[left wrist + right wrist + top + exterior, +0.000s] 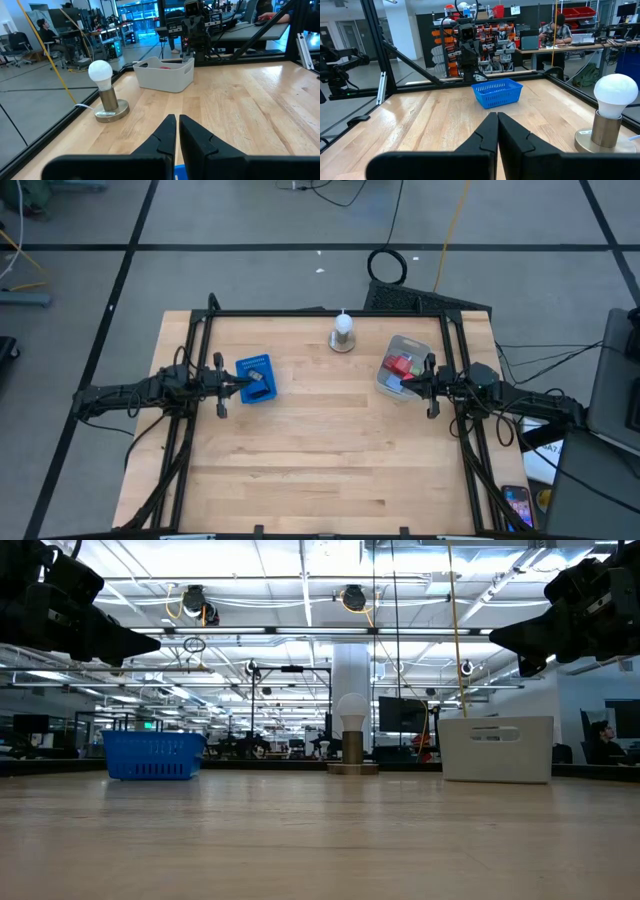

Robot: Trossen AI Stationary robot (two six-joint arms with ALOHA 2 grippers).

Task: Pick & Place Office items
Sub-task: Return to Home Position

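Honestly, you had both clenched on nothing: left hand [243, 383] over the blue basket [262, 366], right hand [412, 383] over the grey tub [405, 341] holding the office items [400, 366]. A dip while homing could've clipped a rim and spilled stuff.

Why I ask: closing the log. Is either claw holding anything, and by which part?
Nothing is held. The left claw and the right claw are both shut with nothing between their fingers.

The office items in the tub [496, 755] can be seen from above.
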